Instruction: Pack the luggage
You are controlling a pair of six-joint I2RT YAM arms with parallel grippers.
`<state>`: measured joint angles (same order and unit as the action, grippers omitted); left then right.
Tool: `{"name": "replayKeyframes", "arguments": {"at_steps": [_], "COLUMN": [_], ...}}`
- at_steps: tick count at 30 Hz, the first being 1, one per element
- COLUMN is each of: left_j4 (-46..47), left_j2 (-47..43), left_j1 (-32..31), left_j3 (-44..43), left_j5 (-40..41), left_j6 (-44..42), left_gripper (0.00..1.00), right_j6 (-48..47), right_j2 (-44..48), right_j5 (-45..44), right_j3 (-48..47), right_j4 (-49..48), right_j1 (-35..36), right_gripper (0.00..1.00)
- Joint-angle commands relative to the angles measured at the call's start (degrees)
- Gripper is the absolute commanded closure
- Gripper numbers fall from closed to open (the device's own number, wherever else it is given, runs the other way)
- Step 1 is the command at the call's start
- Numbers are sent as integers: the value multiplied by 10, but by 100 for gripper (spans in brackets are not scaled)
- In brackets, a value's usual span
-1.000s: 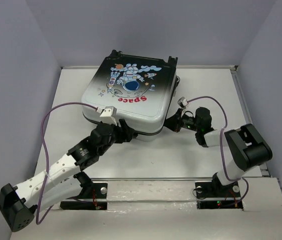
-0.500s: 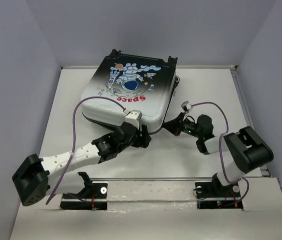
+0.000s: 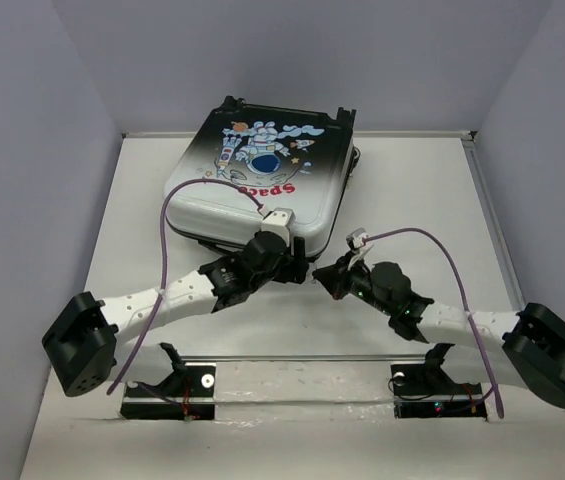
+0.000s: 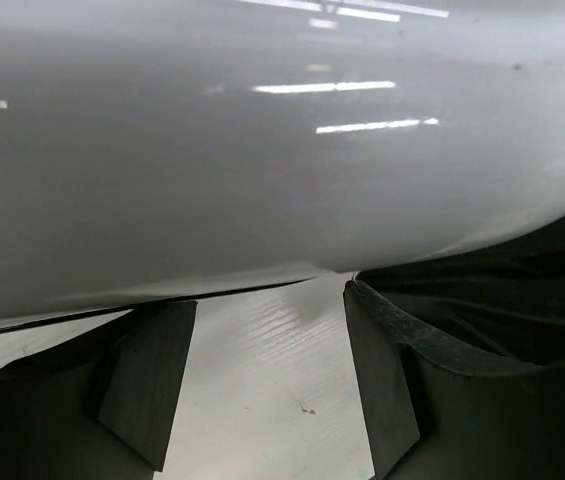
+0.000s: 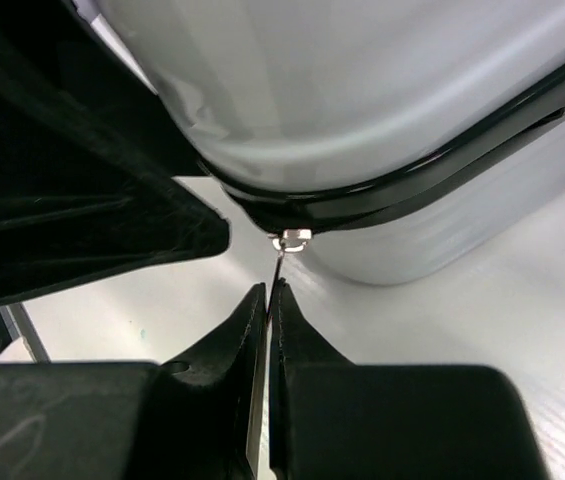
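The right pincer [image 5: 269,300] is clenching on the thin zipper pull [image 5: 279,264] hanging from the seam at the luggage's near corner. Just to its left, the left pincer [image 4: 262,385] is standing released, its fingers [image 4: 147,378] spread low over the desk [image 4: 282,400], close up to the shell's near edge. The luggage [image 3: 262,175] is lying closed at the desk's far centre, its astronaut print facing up.

The luggage [image 3: 262,180] lies flat and closed on the surface [image 3: 412,190], toward the far side and turned askew. Its top shell fades from black to white, printed with a cartoon astronaut and red "Space". A metal zip pull [image 5: 292,239] hangs from the black seam.
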<state>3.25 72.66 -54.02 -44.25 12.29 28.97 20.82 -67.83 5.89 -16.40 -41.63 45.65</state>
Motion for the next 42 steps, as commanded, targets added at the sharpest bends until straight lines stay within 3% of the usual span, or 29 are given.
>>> {"name": "replayKeyframes", "arguments": {"at_steps": [1, 7, 10, 13, 14, 16, 20, 21, 22, 25, 26, 29, 36, 42], "left_j4": [135, 146, 125, 59, 8, -50, -122, -126, -127, -121, -112, -70, 20, 54], "left_j2": [4, 20, -30, -111, -144, -158, -173, -174, -172, -162, -148, -103, -5, -14], "left_j1": [23, 23, 23, 33, 43, 95, 232, 272, 355, 470, 540, 623, 618, 511], "left_j3": [-78, -100, -81, -73, -80, -119, -167, -178, -181, -176, -168, -146, -103, -61], "left_j5": [33, -3, 14, 42, 38, 26, 30, -6, -28, -79, -102, -223, -343, -341], "left_j6": [-44, -16, -3, -1, -6, -12, -37, -43, -44, -37, -30, -5, 34, 57], "left_gripper": [28, 28, 27, 16, 7, 1, 1, 1, 1, 1, 1, 1, 1, 1], "right_j6": [53, 114, 163, 165, 164, 166, 164, 163, 163, 155, 154, 147, 124, 87], "right_j2": [24, -105, -117, -91, -85, -73, -65, -63, -56, -45, -39, -34, -46, -130], "right_j5": [25, -21, -69, -130, -145, -157, -178, -180, -182, -184, -185, -188, -185, -190], "right_j3": [12, -54, -29, -15, -13, -5, -8, -13, -18, -26, -30, -38, -78, -174], "right_j4": [91, -25, -115, -73, -52, -40, -5, 4, 14, 52, 60, 87, 123, 110], "right_j1": [131, 181, 181, 181, 181, 181, 181, 181, 181, 181, 181, 181, 181, 217], "right_gripper": [93, 93, 93, 93, 93, 93, 93, 93, 93, 93, 93, 93, 93, 93]}}
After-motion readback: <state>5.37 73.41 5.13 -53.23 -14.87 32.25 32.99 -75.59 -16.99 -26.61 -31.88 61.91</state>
